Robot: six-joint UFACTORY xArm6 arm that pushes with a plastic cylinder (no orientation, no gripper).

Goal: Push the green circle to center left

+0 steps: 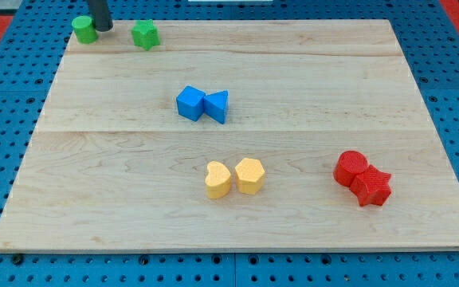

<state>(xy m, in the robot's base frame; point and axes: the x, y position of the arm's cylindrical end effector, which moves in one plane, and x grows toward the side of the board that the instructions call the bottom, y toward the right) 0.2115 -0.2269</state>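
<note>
The green circle [84,29] stands at the top left corner of the wooden board [118,191]. My tip [103,29] is right next to it on its right side, touching or almost touching it. The dark rod rises out of the view's top. A green star-like block [145,35] sits a short way to the right of my tip.
A blue cube [190,104] and a blue triangle [217,106] touch each other above the board's middle. A yellow heart [217,180] and a yellow hexagon [249,175] sit side by side lower down. A red cylinder [350,168] and a red star [371,187] touch at the lower right.
</note>
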